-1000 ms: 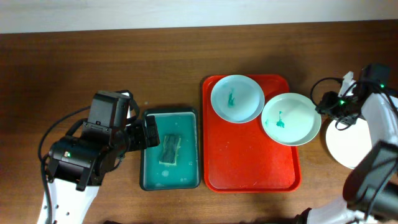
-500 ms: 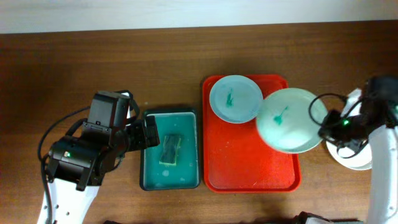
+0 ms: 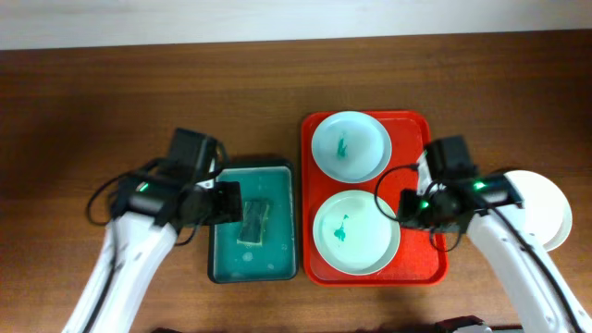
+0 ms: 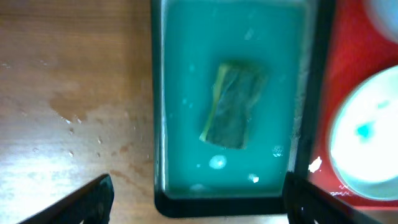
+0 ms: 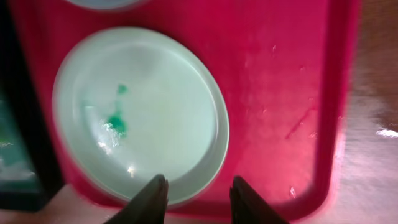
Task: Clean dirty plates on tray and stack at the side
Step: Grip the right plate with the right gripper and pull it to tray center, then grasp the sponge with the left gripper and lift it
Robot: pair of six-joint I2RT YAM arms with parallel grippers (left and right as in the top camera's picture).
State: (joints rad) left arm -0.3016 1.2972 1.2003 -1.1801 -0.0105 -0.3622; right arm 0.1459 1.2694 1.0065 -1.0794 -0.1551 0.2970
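wooden surface [image 3: 111,102] carrying a red tray [image 3: 418,264] right of centre. two plates on the tray: far plate [image 3: 351,146] at the back left corner, near plate [image 3: 355,233] at the front, each with a teal smear at the centre; rims close together, contact between them not determinable. third plate [image 3: 548,205], white, off the tray on the surface at the right, partly hidden by the right arm. teal basin [image 3: 268,261] just left of the tray, sponge [image 3: 252,222] lying in it. left gripper [image 4: 199,202] at the basin's left edge, jaws spread wide, holding nothing. right gripper [image 5: 199,198] over the right-hand rim of the near plate, jaws parted to a moderate gap, nothing clamped; contact with the rim not determinable.
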